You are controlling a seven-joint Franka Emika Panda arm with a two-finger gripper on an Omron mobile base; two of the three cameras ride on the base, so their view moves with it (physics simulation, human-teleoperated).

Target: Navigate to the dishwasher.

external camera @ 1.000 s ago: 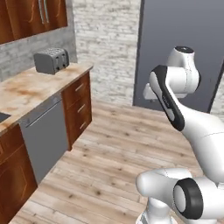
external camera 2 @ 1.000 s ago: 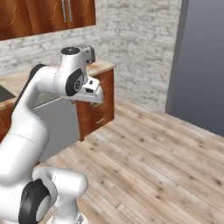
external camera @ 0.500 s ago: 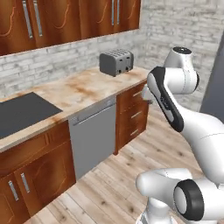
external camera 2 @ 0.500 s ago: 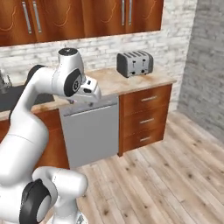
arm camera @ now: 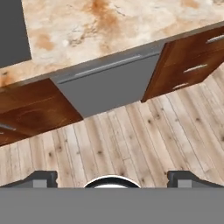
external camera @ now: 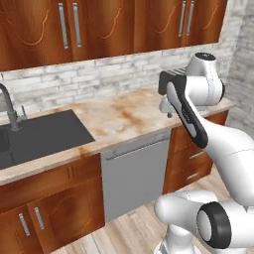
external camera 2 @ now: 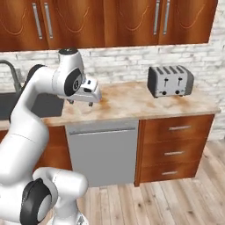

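1. Task object: the dishwasher (external camera 2: 103, 153) sits below and ahead of the tool (external camera 2: 90, 93), set under the tabletop (external camera 2: 132, 103) between a wooden cabinet door (external camera: 59, 213) and a stack of drawers (external camera 2: 173, 151).
2. Step in hand, as judged: final approach and alignment of the base with the dishwasher front. The panel is near and roughly frontal in the right base view, so the task appears close to complete.
3. Procedure: centre the base on the grey panel, not on the drawers. Use the long silver bar handle (arm camera: 107, 65) as the alignment reference; it should run level across the hand view.
4. Procedure: close the remaining floor (arm camera: 131, 140) gap slowly. Stop short of the panel so the door could swing down.
5. Clearance: the toaster (external camera 2: 170, 81) stands well to one side of the tool; the sink (external camera: 42, 136) lies on the other side.
6. Tool state: fingertips (arm camera: 41, 178) stand wide apart in the hand view. The tool holds nothing and touches nothing, hanging above the floor in front of the tabletop.
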